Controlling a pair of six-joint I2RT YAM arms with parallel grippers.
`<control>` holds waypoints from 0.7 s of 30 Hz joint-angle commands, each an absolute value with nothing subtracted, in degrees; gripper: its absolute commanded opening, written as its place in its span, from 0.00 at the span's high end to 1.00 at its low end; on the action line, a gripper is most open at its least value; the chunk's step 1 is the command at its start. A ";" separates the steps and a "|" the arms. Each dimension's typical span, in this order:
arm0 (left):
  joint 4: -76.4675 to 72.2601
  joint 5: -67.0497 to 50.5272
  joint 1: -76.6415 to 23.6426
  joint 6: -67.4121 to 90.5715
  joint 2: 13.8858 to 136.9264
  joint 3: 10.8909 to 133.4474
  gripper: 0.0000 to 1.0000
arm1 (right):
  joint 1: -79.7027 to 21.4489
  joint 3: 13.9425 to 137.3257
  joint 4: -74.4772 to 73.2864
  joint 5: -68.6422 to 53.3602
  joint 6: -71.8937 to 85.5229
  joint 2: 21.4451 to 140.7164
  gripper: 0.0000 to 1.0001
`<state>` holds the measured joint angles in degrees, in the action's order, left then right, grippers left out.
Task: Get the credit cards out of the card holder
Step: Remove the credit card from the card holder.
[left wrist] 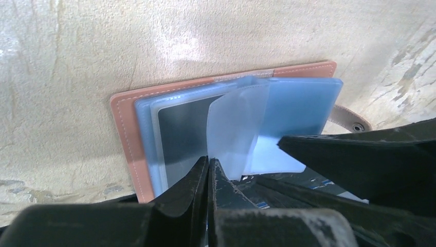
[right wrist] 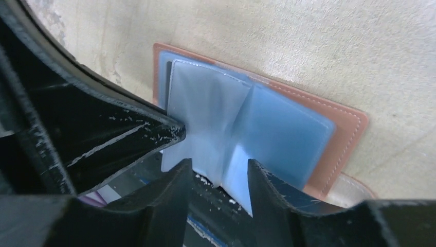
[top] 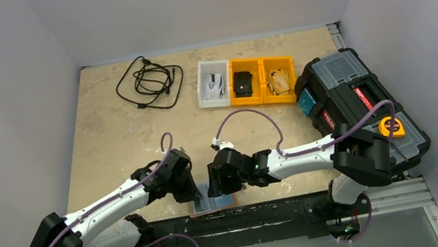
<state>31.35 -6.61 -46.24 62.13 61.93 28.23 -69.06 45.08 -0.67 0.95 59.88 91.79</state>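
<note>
— What colour is that wallet [left wrist: 126,134] ahead of the left pincer [left wrist: 208,163]?
— Salmon-brown, with pale stitching round its edge. The sleeves [left wrist: 303,100] in it are see-through blue, and the card [left wrist: 182,131] just beyond the pincer's tips is dull grey.
— And the pincer itself?
— Black, scuffed white. Beyond it the table [left wrist: 77,51] is mottled beige.

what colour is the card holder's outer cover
The card holder cover is reddish-brown, with pale stitching along its edge; clearest in the left wrist view.
</note>
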 commanded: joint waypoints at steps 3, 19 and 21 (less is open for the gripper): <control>32.93 -5.68 -46.58 61.84 58.10 29.55 1.00 | -68.85 50.10 -10.74 6.17 57.74 85.56 0.49; 23.60 -9.96 -51.59 60.82 68.57 37.24 0.66 | -66.71 45.59 -20.72 14.14 59.80 70.96 0.49; 22.47 -10.36 -51.99 60.83 70.97 38.18 0.64 | -66.69 44.61 -21.12 14.38 60.45 69.69 0.49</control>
<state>26.98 -9.02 -51.00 61.76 67.77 34.76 -66.98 46.61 -18.24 11.25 58.92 72.16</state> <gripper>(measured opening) 0.339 0.507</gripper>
